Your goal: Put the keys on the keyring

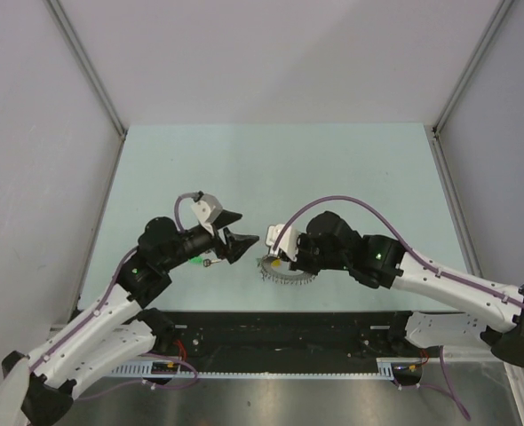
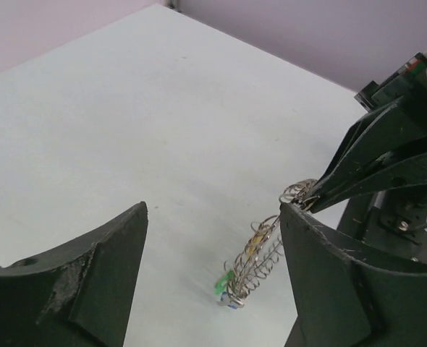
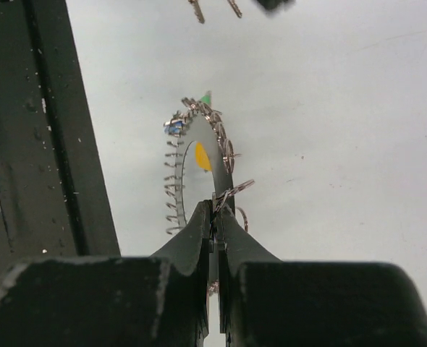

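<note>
The keyring (image 3: 221,148) is a metal loop strung with many small wire rings. It carries a green key (image 3: 205,98), a blue key (image 3: 172,128) and a yellow key (image 3: 203,157). My right gripper (image 3: 215,208) is shut on the loop's near end and holds it on edge above the table. In the top view the right gripper (image 1: 273,256) and the keyring (image 1: 286,273) sit at the near middle. My left gripper (image 1: 242,230) is open and empty, just left of the keyring (image 2: 260,256). A loose green key (image 1: 195,260) lies under the left arm.
A small metal key piece (image 1: 210,263) lies beside the loose green key. Two thin blades (image 3: 197,10) show at the top edge of the right wrist view. The pale green table (image 1: 333,169) stretches back to grey walls. A black rail (image 1: 280,324) runs along the near edge.
</note>
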Controlling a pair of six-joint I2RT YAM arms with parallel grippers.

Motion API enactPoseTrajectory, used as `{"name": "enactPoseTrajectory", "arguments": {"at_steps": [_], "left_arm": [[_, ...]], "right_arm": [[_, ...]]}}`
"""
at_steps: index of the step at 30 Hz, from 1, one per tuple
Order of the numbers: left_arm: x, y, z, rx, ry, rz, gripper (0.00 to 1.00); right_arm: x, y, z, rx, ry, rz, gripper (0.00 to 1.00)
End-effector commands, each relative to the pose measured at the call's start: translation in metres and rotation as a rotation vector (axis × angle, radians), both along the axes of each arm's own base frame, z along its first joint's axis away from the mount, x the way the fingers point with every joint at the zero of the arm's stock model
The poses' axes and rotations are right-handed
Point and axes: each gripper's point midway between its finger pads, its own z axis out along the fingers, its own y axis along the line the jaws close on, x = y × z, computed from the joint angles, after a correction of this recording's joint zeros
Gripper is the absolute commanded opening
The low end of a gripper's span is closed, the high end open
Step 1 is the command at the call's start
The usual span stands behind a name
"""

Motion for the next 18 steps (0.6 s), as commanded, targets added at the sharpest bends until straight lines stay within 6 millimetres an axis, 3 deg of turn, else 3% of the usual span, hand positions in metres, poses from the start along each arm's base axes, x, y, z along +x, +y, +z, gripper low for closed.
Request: {"name": "enactPoseTrajectory", "arguments": {"at_steps": [1, 6, 8, 11, 14, 18], "left_arm": [[0.009, 0.031, 0.02, 0.003, 0.0, 0.132, 0.79], [0.019, 0.066, 0.012, 0.048, -0.007, 0.279, 0.9], [0.021, 0.074, 0.008, 0.055, -0.001, 0.316, 1.0], [0.023, 0.082, 0.001, 0.046, 0.01, 0.356, 1.0], [0.025, 0.083, -0.006, 0.035, 0.033, 0.364, 1.0], [0.03, 0.086, -0.009, 0.021, 0.064, 0.386, 1.0]], "right_arm": [[0.024, 0.014, 0.032, 0.121, -0.038, -0.023, 0.0], [0.052, 0.018, 0.034, 0.156, -0.035, -0.062, 0.0], [0.065, 0.021, 0.038, 0.192, -0.041, -0.084, 0.0], [0.087, 0.027, 0.039, 0.225, -0.059, -0.121, 0.0], [0.121, 0.024, 0.043, 0.257, -0.084, -0.212, 0.0], [0.155, 0.023, 0.059, 0.348, -0.128, -0.313, 0.0]]}}
